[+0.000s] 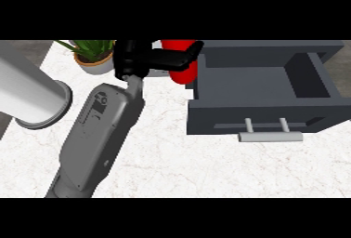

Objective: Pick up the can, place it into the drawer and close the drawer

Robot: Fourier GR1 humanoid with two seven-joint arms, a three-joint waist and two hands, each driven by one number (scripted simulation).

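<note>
White marble desk (205,162), open grey drawer (264,86) at right, nothing visible inside, handle (269,136) on near side. One forearm reaches far; its hand (147,60) has black fingers (184,53) curled round a red can (179,60), held just left of the drawer. Potted plant (94,56) far left.

Left forearm (96,139) stretched up-frame; left robot hand (154,58) black, fingers curled sideways in grasp.
</note>
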